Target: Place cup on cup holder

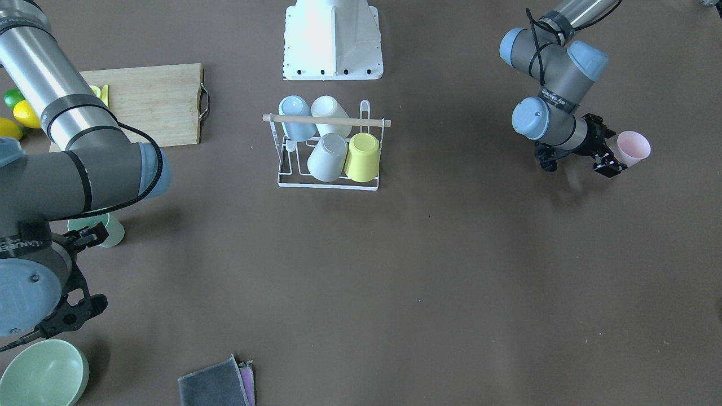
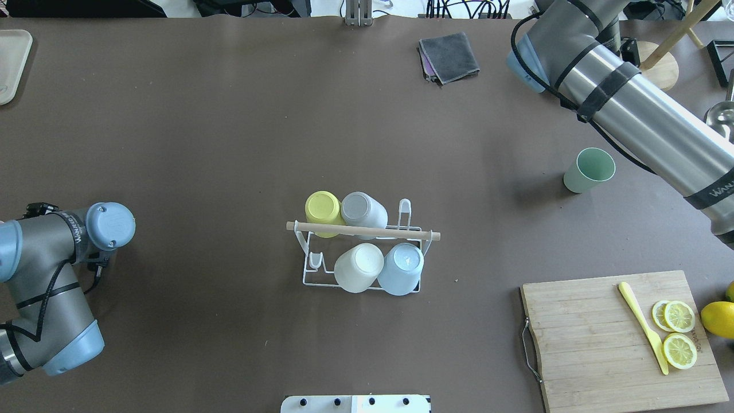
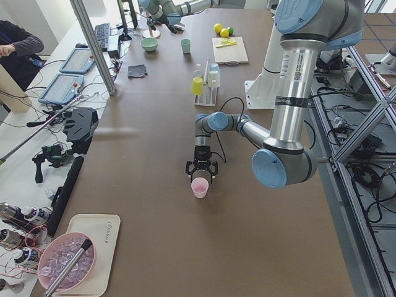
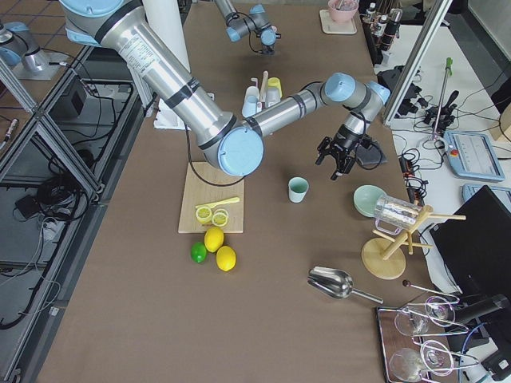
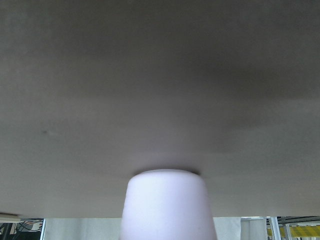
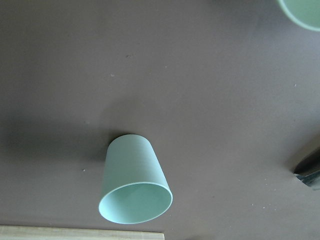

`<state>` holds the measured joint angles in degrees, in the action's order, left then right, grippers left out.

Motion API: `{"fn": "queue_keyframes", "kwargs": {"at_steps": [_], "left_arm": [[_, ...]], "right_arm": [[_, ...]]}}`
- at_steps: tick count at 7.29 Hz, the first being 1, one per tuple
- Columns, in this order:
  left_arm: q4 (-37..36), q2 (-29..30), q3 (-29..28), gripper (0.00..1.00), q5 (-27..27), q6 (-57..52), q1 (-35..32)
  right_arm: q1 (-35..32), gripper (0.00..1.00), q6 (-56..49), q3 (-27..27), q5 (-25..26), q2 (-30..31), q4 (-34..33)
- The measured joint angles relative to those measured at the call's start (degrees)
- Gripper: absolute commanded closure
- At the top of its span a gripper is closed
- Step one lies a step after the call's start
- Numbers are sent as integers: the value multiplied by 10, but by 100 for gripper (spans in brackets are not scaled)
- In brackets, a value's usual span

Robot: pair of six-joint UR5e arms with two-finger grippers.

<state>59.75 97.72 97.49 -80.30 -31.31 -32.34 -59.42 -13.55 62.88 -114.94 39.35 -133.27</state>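
Observation:
The white wire cup holder (image 1: 327,181) with a wooden dowel (image 2: 361,231) stands mid-table and carries several upturned cups: blue, white, grey and yellow. A pink cup (image 1: 633,148) stands upright on the table. My left gripper (image 1: 612,160) hovers right beside it, open and empty; the cup fills the bottom of the left wrist view (image 5: 169,205). A green cup (image 2: 589,170) stands upright near my right gripper (image 1: 84,242), which is open and empty above and beside it. It also shows in the right wrist view (image 6: 135,187).
A wooden cutting board (image 2: 596,344) holds lemon slices and a yellow knife, with whole lemons (image 1: 25,113) beside it. A green bowl (image 1: 42,375) and a grey cloth (image 2: 450,56) lie on the far side. The robot base (image 1: 333,39) is behind the holder.

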Motion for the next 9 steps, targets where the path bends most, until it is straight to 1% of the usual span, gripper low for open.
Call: {"fn": "queue_keyframes", "kwargs": {"at_steps": [3, 5, 7, 8, 9], "left_arm": [[15, -4, -10, 3, 0, -1, -1], [21, -13, -9, 3, 0, -1, -2], [34, -23, -11, 3, 1, -2, -3], [38, -25, -11, 3, 1, -2, -3], [41, -26, -11, 3, 1, -2, -4]], "right_arm": [[23, 0, -61, -26, 1, -7, -27], [35, 13, -86, -54, -3, -10, -32], [37, 11, -142, -55, 9, -17, -32], [39, 0, -157, -55, 18, -18, -30], [47, 0, -164, -54, 24, -18, -29]]}}
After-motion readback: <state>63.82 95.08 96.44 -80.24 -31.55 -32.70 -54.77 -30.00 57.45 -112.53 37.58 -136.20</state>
